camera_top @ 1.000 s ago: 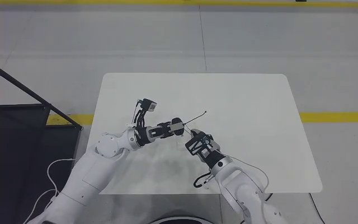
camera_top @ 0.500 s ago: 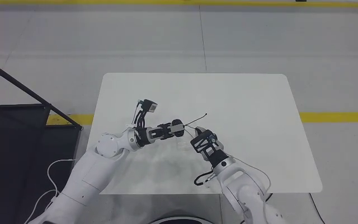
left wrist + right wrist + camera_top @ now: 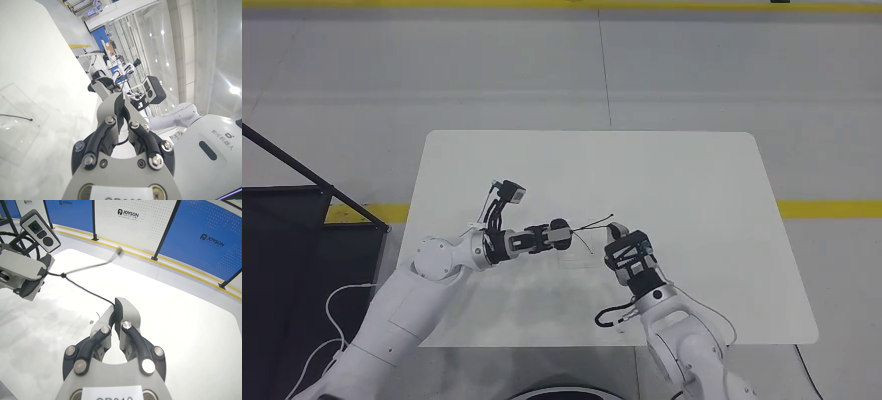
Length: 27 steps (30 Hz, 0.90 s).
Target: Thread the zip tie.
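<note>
- Where the right gripper [image 3: 115, 307] brings its two ribbed pads [image 3: 118, 311] together, they are clenched on one end of a thin black zip tie [image 3: 94, 294], which enters between them at the tips.
- From that grip the zip tie runs through the air above the white counter [image 3: 170, 313] to a small block [image 3: 63, 275] on the strand.
- Just beside the small block, the left gripper [image 3: 45, 272] pinches a short length of the same zip tie between its closed fingertips.
- A second length leaves the small block and rises to a blurred, blocky end held by nothing. Whether it passes through the small block cannot be told.
- In the left wrist view the left gripper [image 3: 121, 100] has its fingers pressed together at the tips.
- Seen from above, the left gripper [image 3: 562, 234] and the right gripper [image 3: 616, 240] face each other over the near middle of the counter [image 3: 692, 200]. They are close together but apart.
- In that top view the zip tie [image 3: 592, 221] bridges the gap between them, with its free end angled toward the far side.
- Beyond the left gripper, a second zip tie [image 3: 15, 116] lies flat on a clear sheet [image 3: 19, 136] that rests on the counter.
- Near the right gripper, a tiny pale scrap [image 3: 91, 322] and a short black curl [image 3: 97, 314] lie on the counter.
- Past the counter's sides, a yellow line [image 3: 842, 209] crosses the grey floor [image 3: 542, 70].
</note>
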Each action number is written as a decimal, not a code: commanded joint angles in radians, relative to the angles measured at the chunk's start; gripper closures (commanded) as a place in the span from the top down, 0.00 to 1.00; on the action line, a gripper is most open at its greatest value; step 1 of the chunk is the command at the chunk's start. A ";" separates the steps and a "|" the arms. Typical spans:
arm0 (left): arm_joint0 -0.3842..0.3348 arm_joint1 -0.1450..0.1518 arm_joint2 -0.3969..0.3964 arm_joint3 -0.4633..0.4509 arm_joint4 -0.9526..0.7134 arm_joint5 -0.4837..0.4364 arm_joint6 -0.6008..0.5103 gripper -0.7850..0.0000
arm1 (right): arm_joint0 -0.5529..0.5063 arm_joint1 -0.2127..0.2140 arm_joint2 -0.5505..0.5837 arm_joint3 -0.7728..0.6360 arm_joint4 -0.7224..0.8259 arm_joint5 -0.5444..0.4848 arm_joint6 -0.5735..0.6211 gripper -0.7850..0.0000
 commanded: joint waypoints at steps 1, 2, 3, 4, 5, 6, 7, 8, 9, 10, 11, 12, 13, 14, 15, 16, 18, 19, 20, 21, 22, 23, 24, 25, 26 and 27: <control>0.001 0.000 -0.001 0.001 0.004 0.006 -0.007 0.00 | -0.011 0.000 0.012 -0.005 0.004 0.001 -0.009 0.00; 0.001 0.000 -0.002 0.000 0.006 0.007 -0.010 0.00 | -0.016 0.001 0.016 -0.007 0.006 -0.001 -0.013 0.00; 0.001 0.000 -0.002 0.001 0.010 0.009 -0.013 0.00 | -0.022 0.001 0.022 -0.010 0.008 0.001 -0.019 0.00; 0.000 0.000 -0.002 0.002 0.015 0.012 -0.016 0.00 | -0.027 0.001 0.027 -0.011 0.012 0.001 -0.024 0.00; 0.000 0.000 -0.002 0.003 0.017 0.015 -0.019 0.00 | -0.032 0.001 0.032 -0.013 0.014 0.002 -0.028 0.00; 0.000 0.000 -0.002 0.005 0.020 0.017 -0.021 0.00 | -0.038 0.001 0.037 -0.016 0.016 0.002 -0.033 0.00; 0.000 0.000 -0.002 0.007 0.022 0.019 -0.026 0.00 | -0.043 0.001 0.043 -0.018 0.019 0.004 -0.040 0.00; 0.000 0.000 -0.003 0.009 0.024 0.019 -0.031 0.00 | -0.048 0.001 0.048 -0.019 0.021 0.002 -0.044 0.00; 0.000 0.001 -0.005 0.011 0.025 0.018 -0.035 0.00 | -0.053 0.001 0.054 -0.021 0.026 0.003 -0.048 0.00; 0.002 0.001 -0.007 0.014 0.026 0.018 -0.038 0.00 | -0.058 0.001 0.059 -0.023 0.029 0.002 -0.054 0.00; 0.003 0.002 -0.008 0.016 0.025 0.016 -0.045 0.00 | -0.063 0.001 0.064 -0.024 0.032 0.001 -0.058 0.00; 0.005 0.002 -0.011 0.019 0.025 0.014 -0.052 0.00 | -0.068 0.002 0.070 -0.026 0.034 0.000 -0.063 0.00; 0.007 0.003 -0.014 0.022 0.026 0.013 -0.057 0.00 | -0.072 0.002 0.074 -0.027 0.037 0.000 -0.067 0.00; 0.009 0.004 -0.018 0.025 0.026 0.011 -0.063 0.00 | -0.077 0.002 0.078 -0.030 0.039 -0.001 -0.071 0.00; 0.012 0.006 -0.021 0.028 0.025 0.009 -0.068 0.00 | -0.081 0.002 0.082 -0.031 0.042 0.000 -0.076 0.00; 0.014 0.007 -0.024 0.031 0.024 0.008 -0.073 0.00 | -0.086 0.001 0.086 -0.034 0.046 0.001 -0.082 0.00; 0.019 0.009 -0.030 0.036 0.024 0.008 -0.084 0.00 | -0.094 0.001 0.094 -0.037 0.055 -0.001 -0.095 0.00; 0.020 0.010 -0.033 0.037 0.027 0.009 -0.090 0.00 | -0.098 0.001 0.098 -0.037 0.061 -0.004 -0.103 0.00; 0.023 0.011 -0.035 0.038 0.028 0.010 -0.094 0.00 | -0.102 0.001 0.101 -0.038 0.067 -0.008 -0.111 0.00; 0.024 0.011 -0.036 0.038 0.030 0.011 -0.099 0.00 | -0.106 0.001 0.105 -0.038 0.075 -0.011 -0.119 0.00; 0.026 0.012 -0.038 0.038 0.034 0.012 -0.103 0.00 | -0.109 0.001 0.110 -0.038 0.081 -0.015 -0.127 0.00; 0.027 0.013 -0.039 0.039 0.037 0.015 -0.108 0.00 | -0.113 0.001 0.114 -0.037 0.086 -0.018 -0.133 0.00; 0.029 0.014 -0.040 0.039 0.039 0.015 -0.111 0.00 | -0.116 0.001 0.118 -0.038 0.090 -0.019 -0.139 0.00; 0.030 0.014 -0.041 0.039 0.042 0.016 -0.114 0.00 | -0.119 0.001 0.121 -0.038 0.094 -0.022 -0.145 0.00; 0.031 0.014 -0.041 0.039 0.044 0.016 -0.117 0.00 | -0.122 0.001 0.124 -0.038 0.099 -0.024 -0.149 0.00; 0.032 0.015 -0.041 0.040 0.045 0.017 -0.118 0.00 | -0.124 0.000 0.127 -0.038 0.104 -0.026 -0.154 0.00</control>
